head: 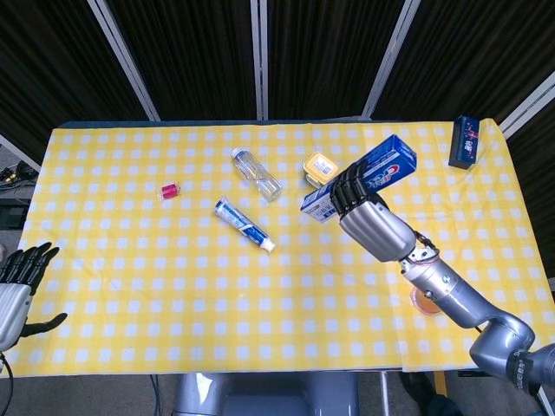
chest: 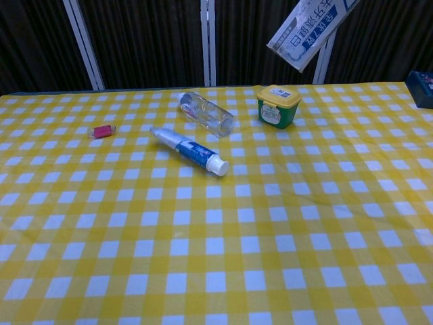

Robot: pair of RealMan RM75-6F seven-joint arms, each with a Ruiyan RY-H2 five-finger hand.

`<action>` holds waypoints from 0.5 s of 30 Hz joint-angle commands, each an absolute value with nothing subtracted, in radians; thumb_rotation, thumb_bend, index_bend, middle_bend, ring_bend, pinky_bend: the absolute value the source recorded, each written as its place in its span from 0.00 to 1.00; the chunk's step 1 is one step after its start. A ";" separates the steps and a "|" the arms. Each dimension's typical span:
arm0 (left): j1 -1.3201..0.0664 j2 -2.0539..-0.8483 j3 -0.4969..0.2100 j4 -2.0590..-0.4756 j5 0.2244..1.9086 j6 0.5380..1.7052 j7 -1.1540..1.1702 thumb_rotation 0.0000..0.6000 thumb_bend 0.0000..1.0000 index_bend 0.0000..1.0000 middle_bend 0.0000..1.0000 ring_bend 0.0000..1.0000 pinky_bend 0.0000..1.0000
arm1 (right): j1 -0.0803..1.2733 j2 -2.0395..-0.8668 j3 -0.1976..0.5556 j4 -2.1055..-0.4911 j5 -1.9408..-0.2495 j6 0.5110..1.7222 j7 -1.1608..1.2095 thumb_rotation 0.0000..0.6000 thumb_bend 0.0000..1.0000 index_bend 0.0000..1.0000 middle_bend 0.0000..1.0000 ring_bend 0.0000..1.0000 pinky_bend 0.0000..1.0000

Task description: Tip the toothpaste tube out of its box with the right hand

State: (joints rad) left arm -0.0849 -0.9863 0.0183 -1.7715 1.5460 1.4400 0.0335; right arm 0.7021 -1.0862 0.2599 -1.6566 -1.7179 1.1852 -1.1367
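Observation:
The blue and white toothpaste tube lies flat on the yellow checked cloth, its white cap toward the near right; the chest view shows the tube just in front of the clear bottle. My right hand grips the toothpaste box in the air, tilted with its open end down and to the left. In the chest view only the box shows, at the top edge, with the hand cut off. My left hand hangs at the table's near left corner, fingers apart, holding nothing.
A clear bottle lies behind the tube. A small green tub with a yellow lid stands beside the box. A pink item lies at the left, a dark blue box at the far right corner, an orange disc under my right forearm.

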 commanded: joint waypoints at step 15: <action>-0.093 -1.008 0.016 -1.769 1.523 1.417 0.076 1.00 0.00 0.00 0.00 0.00 0.00 | 0.624 -1.277 0.184 -1.668 -1.266 1.033 -0.718 1.00 0.30 0.35 0.31 0.26 0.32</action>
